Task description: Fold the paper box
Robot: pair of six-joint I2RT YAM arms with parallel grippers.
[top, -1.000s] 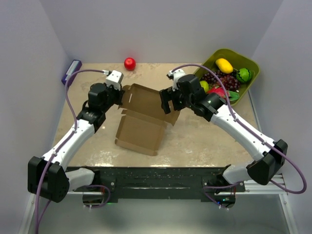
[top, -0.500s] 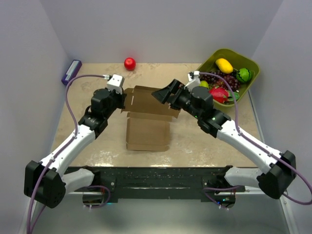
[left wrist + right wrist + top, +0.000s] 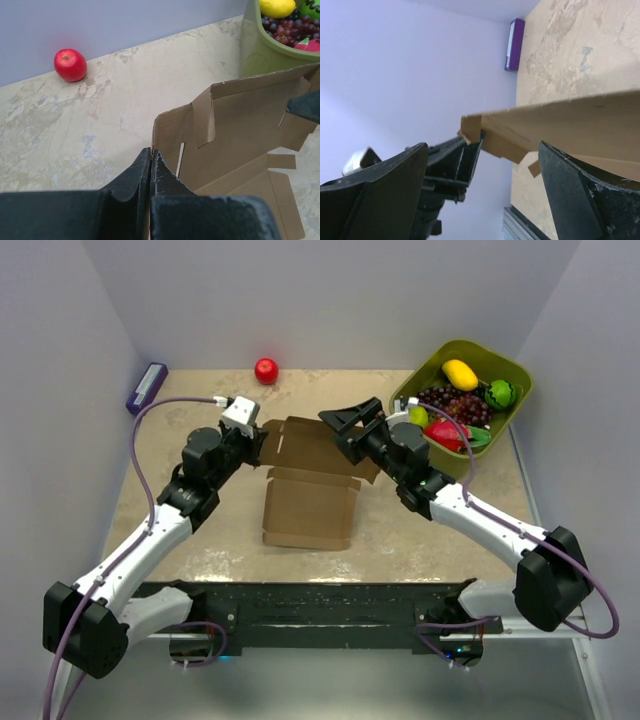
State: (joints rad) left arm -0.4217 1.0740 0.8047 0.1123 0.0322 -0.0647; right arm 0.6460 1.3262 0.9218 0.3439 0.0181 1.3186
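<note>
The brown paper box (image 3: 308,510) lies mid-table with its base panel flat and its far panel (image 3: 312,443) standing up. My left gripper (image 3: 260,447) is shut on the left end of that raised panel. In the left wrist view the fingers (image 3: 150,161) pinch the cardboard edge (image 3: 235,125). My right gripper (image 3: 352,426) is open at the panel's right end, tilted over it. Seen from the right wrist, the wide-apart fingers (image 3: 385,190) frame the panel's top edge (image 3: 560,117) without touching it, and the left gripper (image 3: 456,161) holds the far corner.
A green bin (image 3: 505,365) of toy fruit sits at the back right, close behind the right arm. A red apple (image 3: 266,370) lies by the back wall and a purple block (image 3: 146,386) at the back left. White walls close in the table.
The box has swung from a skewed tilt to lie square, base flat. My right gripper has lifted off the right flap and tilted over the raised panel. The left gripper shifted slightly right, still gripping.
</note>
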